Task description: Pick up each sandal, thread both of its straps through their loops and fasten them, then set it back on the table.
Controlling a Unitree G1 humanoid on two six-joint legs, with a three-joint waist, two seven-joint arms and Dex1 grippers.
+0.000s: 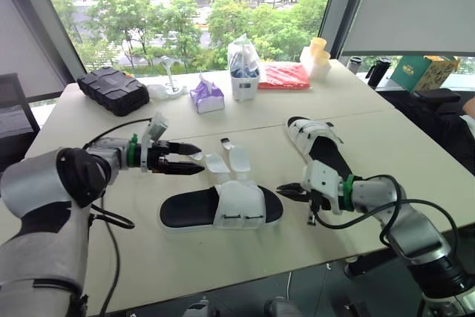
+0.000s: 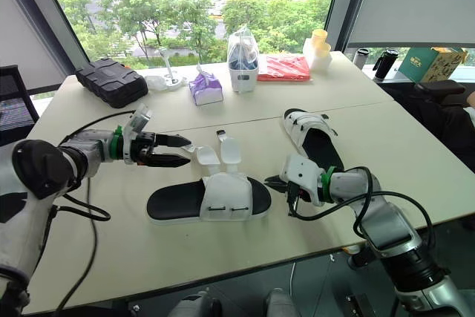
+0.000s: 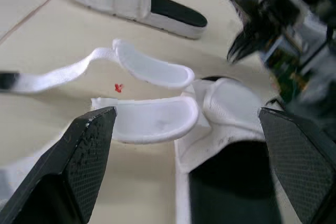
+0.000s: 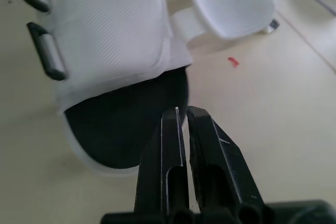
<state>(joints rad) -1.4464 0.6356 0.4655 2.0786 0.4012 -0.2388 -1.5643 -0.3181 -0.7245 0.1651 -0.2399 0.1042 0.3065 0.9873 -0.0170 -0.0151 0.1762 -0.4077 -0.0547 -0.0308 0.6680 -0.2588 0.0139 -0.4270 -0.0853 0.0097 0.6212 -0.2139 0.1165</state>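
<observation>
The near sandal (image 1: 223,209) lies flat on the table (image 1: 111,257), black footbed up, with a white upper. Its two white straps (image 1: 228,159) lie loose and unfastened on the far side. My left gripper (image 1: 199,159) hovers open just left of those straps (image 3: 152,119), with nothing between its fingers (image 3: 86,150). My right gripper (image 1: 286,192) is shut and empty, low over the table at the sandal's right end (image 4: 105,35). The second sandal (image 1: 319,142) lies further back on the right, straps across its upper.
Along the far edge stand a black case (image 1: 113,89), a purple tissue pack (image 1: 207,96), a white bagged cup (image 1: 243,68), a red packet (image 1: 283,75) and stacked cups (image 1: 318,57). A green box (image 1: 423,72) sits off the far right.
</observation>
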